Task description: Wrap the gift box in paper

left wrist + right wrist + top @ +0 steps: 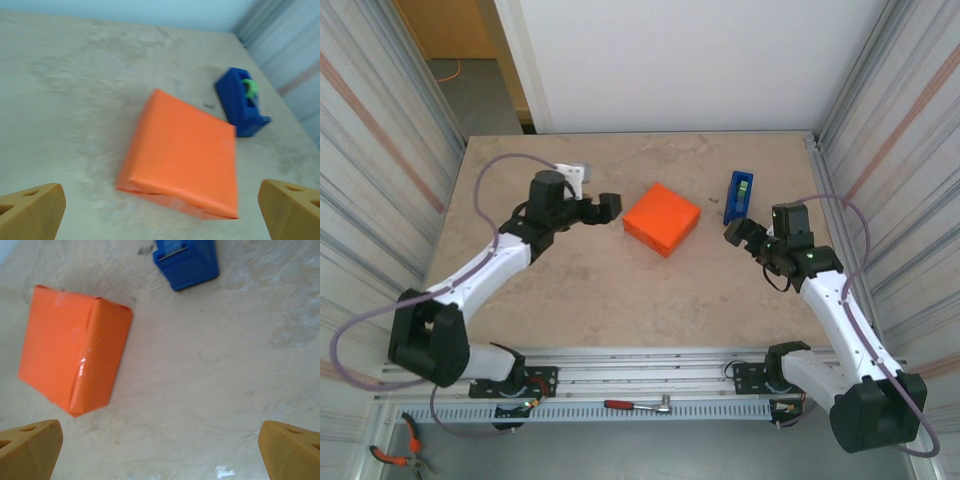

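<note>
The orange paper (662,218) lies folded into a squarish package in the middle of the table, its seams taped down. The gift box is hidden inside it. In the left wrist view the paper (185,160) sits ahead of my left gripper (162,212), whose tan fingertips (32,210) stand wide apart, open and apart from it. From above, the left gripper (605,207) hovers just left of the package. My right gripper (738,232) is open to its right. In its wrist view the right gripper (160,450) holds nothing, and the paper (70,345) lies to the upper left.
A blue tape dispenser (738,196) stands upright right of the package, close to the right gripper; it also shows as the dispenser (242,102) and the dispenser (187,262). Corrugated walls flank the table (620,290). A wrench (638,405) lies on the front rail.
</note>
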`<state>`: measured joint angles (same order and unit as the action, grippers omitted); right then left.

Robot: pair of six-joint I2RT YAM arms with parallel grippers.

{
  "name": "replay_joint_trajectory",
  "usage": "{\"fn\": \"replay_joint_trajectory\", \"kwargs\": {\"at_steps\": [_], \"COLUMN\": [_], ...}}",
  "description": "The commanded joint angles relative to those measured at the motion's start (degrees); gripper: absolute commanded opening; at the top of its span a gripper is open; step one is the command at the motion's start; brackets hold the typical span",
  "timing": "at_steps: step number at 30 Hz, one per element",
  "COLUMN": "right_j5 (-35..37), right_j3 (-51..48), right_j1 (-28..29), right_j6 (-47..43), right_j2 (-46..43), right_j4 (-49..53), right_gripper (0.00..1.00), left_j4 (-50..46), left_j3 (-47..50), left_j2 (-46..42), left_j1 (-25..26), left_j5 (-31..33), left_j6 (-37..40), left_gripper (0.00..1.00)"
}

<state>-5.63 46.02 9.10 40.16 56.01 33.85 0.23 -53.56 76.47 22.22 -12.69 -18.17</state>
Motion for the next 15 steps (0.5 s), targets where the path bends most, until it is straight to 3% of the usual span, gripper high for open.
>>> {"fn": "replay_joint_trajectory", "kwargs": {"at_steps": [1,5,11,15], "right_j5": [5.45,9.32,19.53,27.02], "right_j3": [1.8,-0.11,-3.44,-4.19], "right_j1": [-1.13,-2.29,-3.33,-3.48], "right_j6": [-3.93,-4.65,-8.25,-11.18], "right_j2": [2.52,4.32,4.9,5.5], "right_j4": [1.19,-2.38,-10.35,-12.89], "right_gripper": [0.99,0.99,0.98,0.98], "left_j4": [-1.45,5.39,14.67,25.62], "left_j3": [5.06,13.13,22.19,30.72], "left_j2": [-5.35,-11.23,-15.95,-17.46], "left_j1": [-5.04,-11.62,-19.54,-22.69], "left_j5": [5.83,9.53,24.17,27.73], "left_j6": [5.03,10.59,16.95,19.71], "left_gripper": [0.99,0.99,0.99,0.99]}}
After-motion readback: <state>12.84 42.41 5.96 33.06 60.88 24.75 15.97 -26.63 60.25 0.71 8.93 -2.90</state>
